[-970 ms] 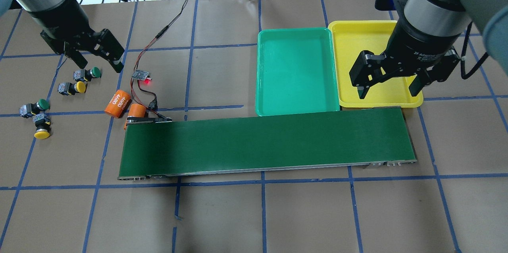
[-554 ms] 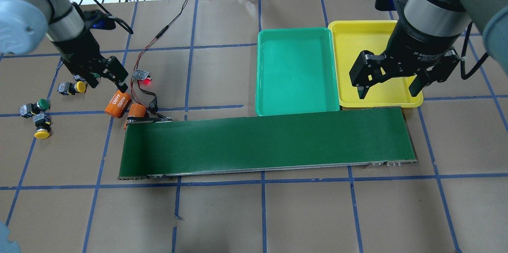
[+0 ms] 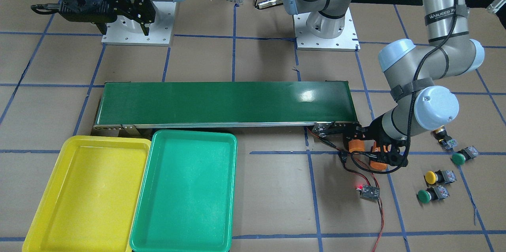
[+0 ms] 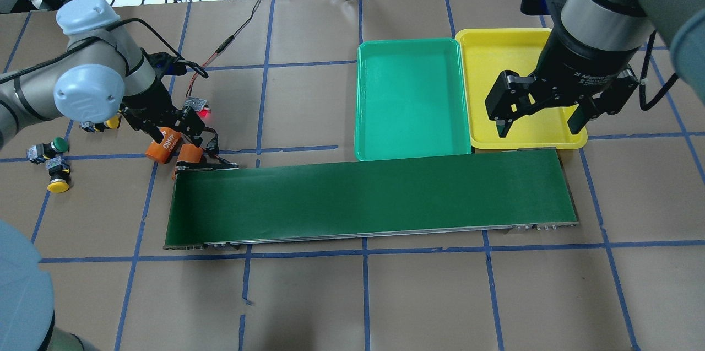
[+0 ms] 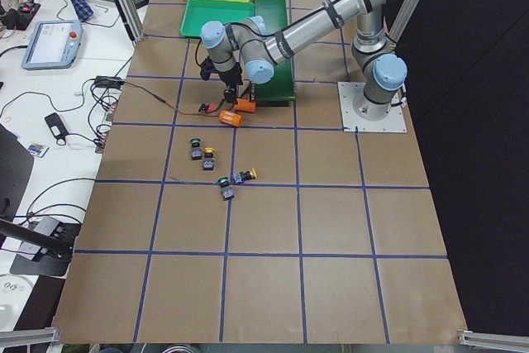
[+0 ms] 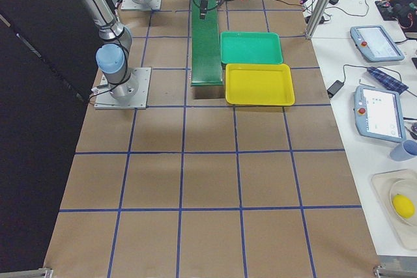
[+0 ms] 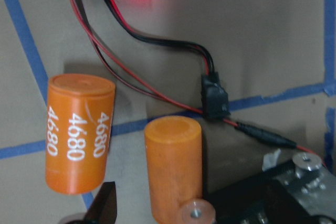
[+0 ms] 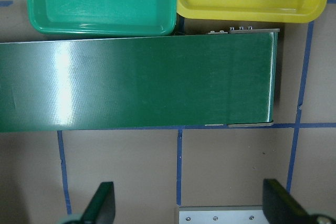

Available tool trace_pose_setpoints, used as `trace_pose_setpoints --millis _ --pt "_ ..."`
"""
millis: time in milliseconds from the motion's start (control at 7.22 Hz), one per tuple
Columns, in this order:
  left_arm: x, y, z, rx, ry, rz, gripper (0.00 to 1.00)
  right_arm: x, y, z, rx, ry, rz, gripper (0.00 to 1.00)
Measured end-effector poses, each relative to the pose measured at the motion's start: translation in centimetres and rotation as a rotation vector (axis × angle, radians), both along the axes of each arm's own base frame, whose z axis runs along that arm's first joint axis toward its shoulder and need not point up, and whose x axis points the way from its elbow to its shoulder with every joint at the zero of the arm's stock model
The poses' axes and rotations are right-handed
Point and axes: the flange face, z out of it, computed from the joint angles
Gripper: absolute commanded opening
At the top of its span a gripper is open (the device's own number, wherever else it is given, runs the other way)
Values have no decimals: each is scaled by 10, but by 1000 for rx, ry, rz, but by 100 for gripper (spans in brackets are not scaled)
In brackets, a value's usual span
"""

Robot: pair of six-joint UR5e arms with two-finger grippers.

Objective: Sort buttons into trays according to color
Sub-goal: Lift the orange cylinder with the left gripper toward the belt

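Four buttons lie on the table at my left: a green one (image 3: 425, 196), a yellow one (image 3: 431, 177), another green one (image 3: 458, 158) and a yellow one (image 3: 439, 130) half hidden behind my left arm. My left gripper (image 4: 172, 129) is open and low over the orange cylinder beside the one marked "4680", away from the buttons, holding nothing. The green tray (image 4: 407, 92) and yellow tray (image 4: 495, 48) sit side by side beyond the belt, both bare. My right gripper (image 4: 537, 119) hangs open high up, in line with the yellow tray's near edge.
A long dark-green conveyor belt (image 4: 369, 196) crosses the middle. A second orange cylinder (image 7: 173, 166) lies at its left end, beside wires and a small circuit board (image 4: 197, 104) with a red light. Cables and devices lie beyond the far table edge.
My left arm swung down and to the right, from above the buttons to over the orange cylinders, staying open. It now hides one green button in the overhead view. The right arm has not moved.
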Motion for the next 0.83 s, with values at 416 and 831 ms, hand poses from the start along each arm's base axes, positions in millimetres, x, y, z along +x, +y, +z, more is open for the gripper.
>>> trace_pose_setpoints --millis 416,831 --pt "-2 9 -35 38 4 -1 73 0 0 0 -1 0 0 100" --pt "9 11 -39 68 -91 -52 0 0 0 0 -1 -1 0 100"
